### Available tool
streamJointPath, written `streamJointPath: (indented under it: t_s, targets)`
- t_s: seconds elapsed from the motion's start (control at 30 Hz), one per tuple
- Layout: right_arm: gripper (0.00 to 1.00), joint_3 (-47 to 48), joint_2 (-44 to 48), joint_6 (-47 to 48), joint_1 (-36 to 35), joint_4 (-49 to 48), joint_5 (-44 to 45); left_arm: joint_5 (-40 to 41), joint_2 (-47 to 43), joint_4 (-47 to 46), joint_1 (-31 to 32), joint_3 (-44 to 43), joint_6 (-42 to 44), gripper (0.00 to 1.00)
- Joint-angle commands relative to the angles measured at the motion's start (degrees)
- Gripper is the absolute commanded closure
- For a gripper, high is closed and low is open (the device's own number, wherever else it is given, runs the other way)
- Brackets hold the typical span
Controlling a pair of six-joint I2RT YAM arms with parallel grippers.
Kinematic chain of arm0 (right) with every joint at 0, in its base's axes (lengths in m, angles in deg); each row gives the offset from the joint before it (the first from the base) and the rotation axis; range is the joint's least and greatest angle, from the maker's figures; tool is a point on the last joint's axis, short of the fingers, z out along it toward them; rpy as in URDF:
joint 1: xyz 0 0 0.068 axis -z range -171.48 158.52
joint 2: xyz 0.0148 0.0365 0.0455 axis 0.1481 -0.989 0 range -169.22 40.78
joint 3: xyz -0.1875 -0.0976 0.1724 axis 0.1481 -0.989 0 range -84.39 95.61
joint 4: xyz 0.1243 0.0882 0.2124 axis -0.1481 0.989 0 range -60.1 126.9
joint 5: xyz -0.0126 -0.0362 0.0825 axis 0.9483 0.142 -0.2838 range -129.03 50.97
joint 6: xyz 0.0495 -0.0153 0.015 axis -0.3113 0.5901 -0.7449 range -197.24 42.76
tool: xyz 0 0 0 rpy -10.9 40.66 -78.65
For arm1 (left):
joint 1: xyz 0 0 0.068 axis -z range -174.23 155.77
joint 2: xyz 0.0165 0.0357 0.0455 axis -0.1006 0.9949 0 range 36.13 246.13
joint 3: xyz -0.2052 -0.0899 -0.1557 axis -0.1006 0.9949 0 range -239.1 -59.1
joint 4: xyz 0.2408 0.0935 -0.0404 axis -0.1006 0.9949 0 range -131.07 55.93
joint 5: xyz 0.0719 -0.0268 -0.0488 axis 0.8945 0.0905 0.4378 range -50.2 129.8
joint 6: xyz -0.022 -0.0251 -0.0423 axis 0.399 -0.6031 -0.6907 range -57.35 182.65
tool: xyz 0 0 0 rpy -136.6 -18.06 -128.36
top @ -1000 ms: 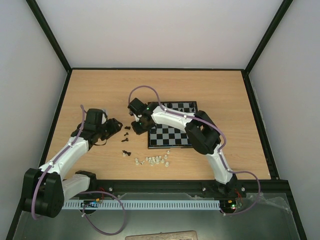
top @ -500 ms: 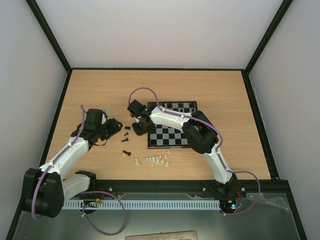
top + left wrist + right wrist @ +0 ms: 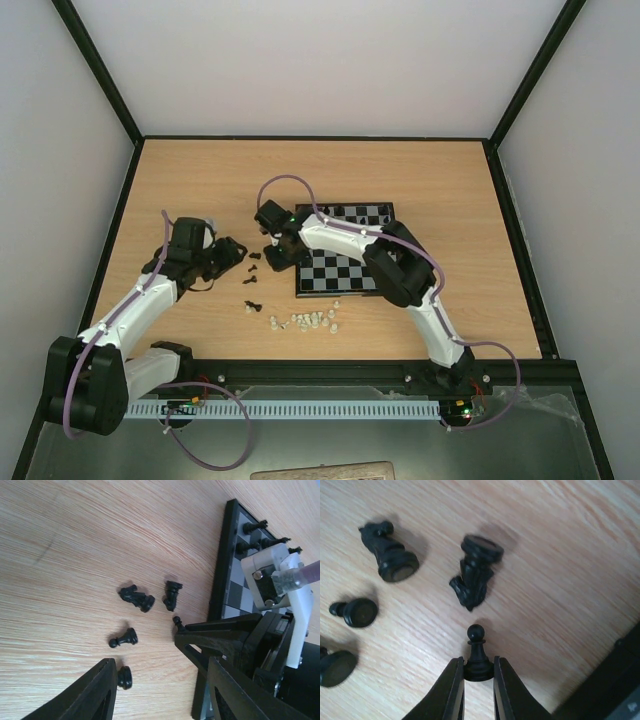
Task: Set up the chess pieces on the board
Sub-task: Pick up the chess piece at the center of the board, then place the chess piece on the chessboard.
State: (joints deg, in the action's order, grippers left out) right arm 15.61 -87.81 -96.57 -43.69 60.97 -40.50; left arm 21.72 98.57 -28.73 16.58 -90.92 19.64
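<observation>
The wooden table (image 3: 200, 180) carries the board (image 3: 340, 272) right of centre. A few black chessmen (image 3: 350, 212) already stand along its far row, and the squares that show are otherwise bare. Over the last second the right arm has shifted a little leftward, past the board's left edge. Its right gripper (image 3: 479, 669) has drawn its fingers in from a loose gap to a clench on the base of a black pawn (image 3: 476, 650). The pawn sits over the wood near the board's rim; whether it is upright or tipped I cannot tell. The left gripper (image 3: 233, 252) is unchanged, hovering partly spread and grasping nothing above the loose black pieces (image 3: 136, 597) that lie toppled left of the board. Nearer the arms, a cluster of whitish chessmen (image 3: 305, 321) lies apart from both grippers. With the pinch just made, the pawn looks ready to be lifted and carried to its square, and most of the setting-up appears to be ahead.
</observation>
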Motion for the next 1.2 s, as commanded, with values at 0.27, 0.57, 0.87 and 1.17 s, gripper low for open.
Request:
streamJointPath:
  t_s: [0.27,0.57,0.87,1.17]
  targets:
    - [0.91,-22.2,23.6,5.0,-0.2,-9.7,-6.5,-32.5,5.5,-8.3,-0.5,-1.5,2.1,0.39]
    - [0.9,-33.4,36.9,7.9,-0.3,-16.7,-10.6,-44.9,7.4,-13.0,-0.3,-1.9,-2.5,0.39]
    - [0.9,-31.2,35.6,8.7,-0.4,-17.5,-13.4,-45.9,8.7,-14.1,1.5,-1.6,-3.7,0.39]
    - [0.9,-28.8,33.6,9.1,-1.1,-16.7,-14.8,-45.5,10.9,-14.6,1.7,-1.1,-3.1,0.54]
